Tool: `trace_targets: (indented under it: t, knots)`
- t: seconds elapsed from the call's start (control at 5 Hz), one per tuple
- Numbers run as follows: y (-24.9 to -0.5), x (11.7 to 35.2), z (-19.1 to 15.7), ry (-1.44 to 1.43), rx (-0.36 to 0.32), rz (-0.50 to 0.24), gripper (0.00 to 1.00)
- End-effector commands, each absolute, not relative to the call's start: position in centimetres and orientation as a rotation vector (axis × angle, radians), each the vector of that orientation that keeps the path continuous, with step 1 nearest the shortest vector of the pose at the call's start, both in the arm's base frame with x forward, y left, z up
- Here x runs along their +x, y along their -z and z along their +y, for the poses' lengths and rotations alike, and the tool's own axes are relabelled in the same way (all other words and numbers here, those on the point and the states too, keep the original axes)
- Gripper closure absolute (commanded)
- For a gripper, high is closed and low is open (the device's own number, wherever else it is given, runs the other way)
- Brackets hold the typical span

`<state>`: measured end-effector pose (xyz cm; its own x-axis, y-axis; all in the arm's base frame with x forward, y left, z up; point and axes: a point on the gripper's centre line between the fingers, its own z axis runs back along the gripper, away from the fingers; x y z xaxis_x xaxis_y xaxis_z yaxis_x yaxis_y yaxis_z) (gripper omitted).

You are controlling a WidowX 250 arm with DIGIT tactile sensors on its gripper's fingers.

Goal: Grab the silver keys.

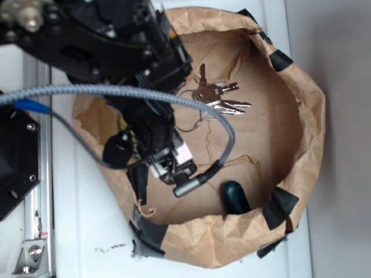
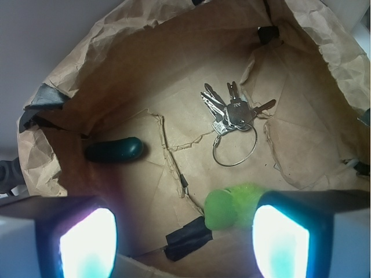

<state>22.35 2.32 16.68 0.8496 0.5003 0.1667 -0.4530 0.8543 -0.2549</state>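
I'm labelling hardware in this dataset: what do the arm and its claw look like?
The arm is black, blocky plastic and metal with small screws. A grey braided cable loops across it, ending in a silver cylindrical plug, with a blue connector near its other end. In the wrist view, the claw shows two dark-framed fingers with glowing white-cyan pads.

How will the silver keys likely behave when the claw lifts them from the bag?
The silver keys are several loose blades on one thin wire ring, so they will probably dangle and swing rather than lift stiffly. Their shiny metal looks slippery. Lying flat on the brown paper bag, they may slide when nudged.
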Motion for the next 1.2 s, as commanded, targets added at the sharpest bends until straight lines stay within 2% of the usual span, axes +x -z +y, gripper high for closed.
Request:
trace_targets:
  t: [0.0,0.2,0.4,0.8,1.0]
  knots:
    - [-15.4,24.4,3.9,-0.518,-0.238,-0.295,0.00]
    - [-13.5,25.5,4.1,-0.600,-0.269,-0.273,0.00]
    - [-11.7,25.4,4.0,-0.647,-0.242,-0.309,0.00]
    - [-9.0,26.3,5.9,-0.779,-0.126,-0.362,0.00]
    - [-8.9,26.4,7.0,-0.836,-0.097,-0.330,0.00]
